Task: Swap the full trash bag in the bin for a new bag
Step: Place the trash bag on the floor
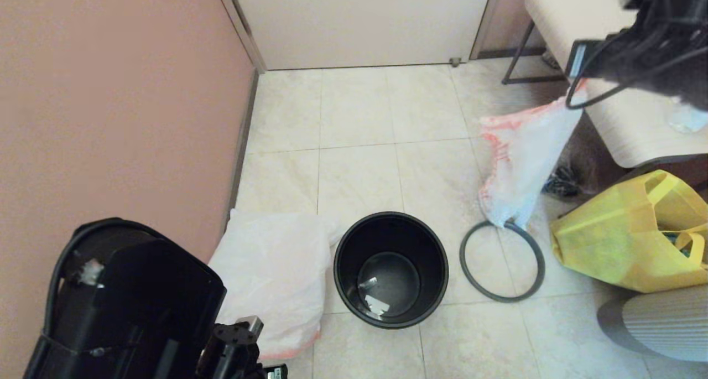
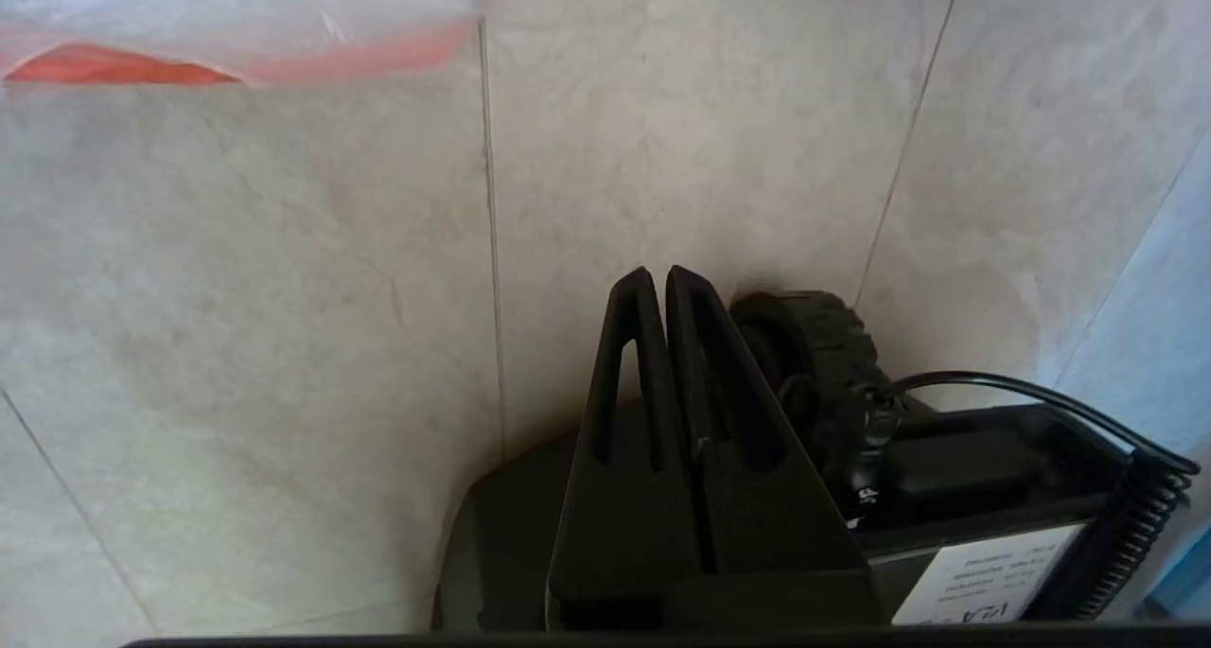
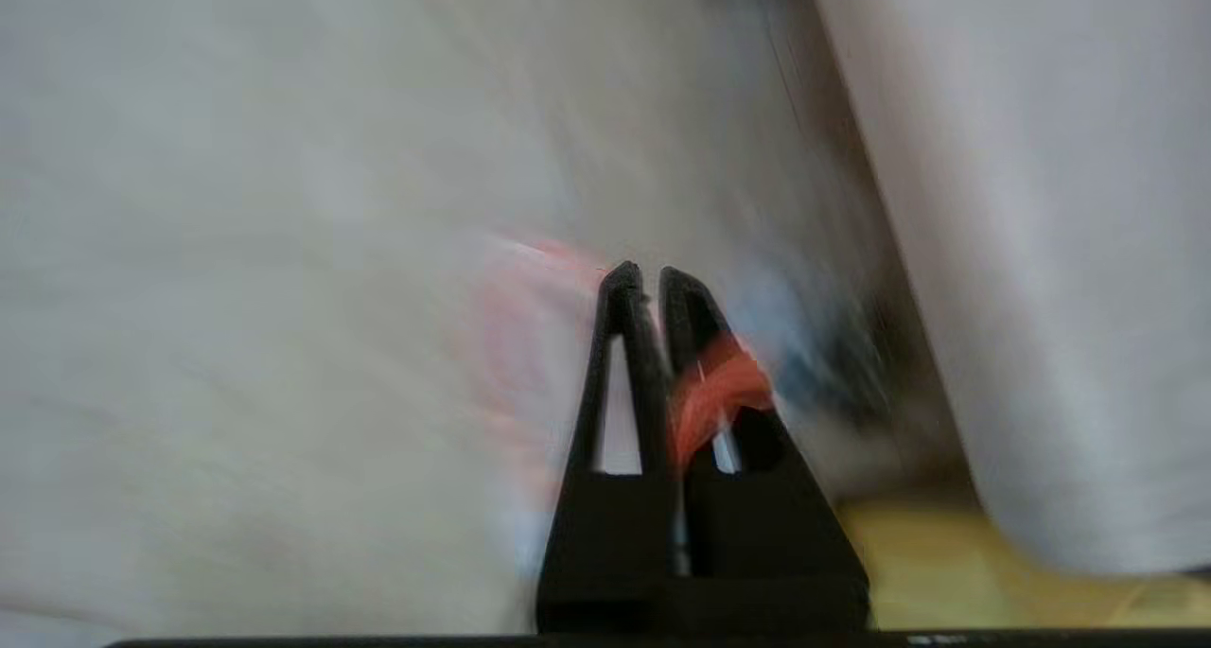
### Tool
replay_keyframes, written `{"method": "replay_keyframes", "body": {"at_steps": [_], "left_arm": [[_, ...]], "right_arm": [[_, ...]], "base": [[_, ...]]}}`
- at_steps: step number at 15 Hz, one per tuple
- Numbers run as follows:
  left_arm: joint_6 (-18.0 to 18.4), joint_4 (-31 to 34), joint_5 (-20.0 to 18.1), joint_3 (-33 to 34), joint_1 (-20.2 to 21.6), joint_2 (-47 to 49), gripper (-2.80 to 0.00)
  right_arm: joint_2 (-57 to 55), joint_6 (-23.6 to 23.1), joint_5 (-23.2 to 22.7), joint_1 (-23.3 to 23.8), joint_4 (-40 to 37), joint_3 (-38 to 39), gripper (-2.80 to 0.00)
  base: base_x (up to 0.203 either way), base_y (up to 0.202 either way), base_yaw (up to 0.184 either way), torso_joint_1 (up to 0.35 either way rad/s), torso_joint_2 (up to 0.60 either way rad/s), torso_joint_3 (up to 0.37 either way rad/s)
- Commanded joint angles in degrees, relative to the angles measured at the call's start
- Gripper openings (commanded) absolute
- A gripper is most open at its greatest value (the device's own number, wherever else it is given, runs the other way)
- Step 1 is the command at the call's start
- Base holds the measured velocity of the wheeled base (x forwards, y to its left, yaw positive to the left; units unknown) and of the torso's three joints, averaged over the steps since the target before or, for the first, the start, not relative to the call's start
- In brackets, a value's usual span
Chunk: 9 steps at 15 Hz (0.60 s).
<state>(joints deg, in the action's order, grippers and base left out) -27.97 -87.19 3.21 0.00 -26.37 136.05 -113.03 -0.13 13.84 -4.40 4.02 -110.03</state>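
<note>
The black bin point(image 1: 390, 268) stands open on the tiled floor, with only small scraps at its bottom. Its grey ring point(image 1: 502, 260) lies flat on the floor to its right. My right gripper point(image 1: 572, 88) point(image 3: 643, 271) is raised near the chair and is shut on the bunched orange-red drawstring point(image 3: 714, 393) of the new bag point(image 1: 522, 163). That bag hangs down, its lower end over the ring's far edge. The full trash bag point(image 1: 271, 279) lies on the floor left of the bin, against the wall. My left gripper point(image 2: 658, 271) is parked low, shut and empty.
A yellow tote point(image 1: 630, 235) sits on the floor right of the ring. A beige chair point(image 1: 614, 108) stands at the back right with dark items point(image 1: 563, 184) beneath it. A pink wall point(image 1: 110, 91) runs along the left. A grey ribbed object point(image 1: 664, 323) is at the lower right.
</note>
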Motion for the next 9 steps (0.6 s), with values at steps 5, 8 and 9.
{"method": "replay_keyframes", "body": {"at_steps": [5, 8, 9], "left_arm": [[-0.1, -0.5, 0.2, 2.1, 0.0, 2.7, -2.80], [-0.2, -0.5, 0.5, 2.1, 0.0, 3.5, -2.80], [-0.1, -0.5, 0.5, 2.1, -0.1, 3.7, -2.80]], "right_arm": [[-13.1, -6.8, 5.1, 3.5, -3.5, -1.2, 0.00], [-4.7, -7.7, 8.7, 3.3, -19.5, -0.7, 0.00], [-1.7, -6.9, 8.9, 2.7, -28.2, -0.5, 0.00]], "base": [[0.000, 0.000, 0.000, 0.000, 0.00, 0.000], [0.000, 0.000, 0.000, 0.000, 0.00, 0.000], [0.000, 0.000, 0.000, 0.000, 0.00, 0.000]]}}
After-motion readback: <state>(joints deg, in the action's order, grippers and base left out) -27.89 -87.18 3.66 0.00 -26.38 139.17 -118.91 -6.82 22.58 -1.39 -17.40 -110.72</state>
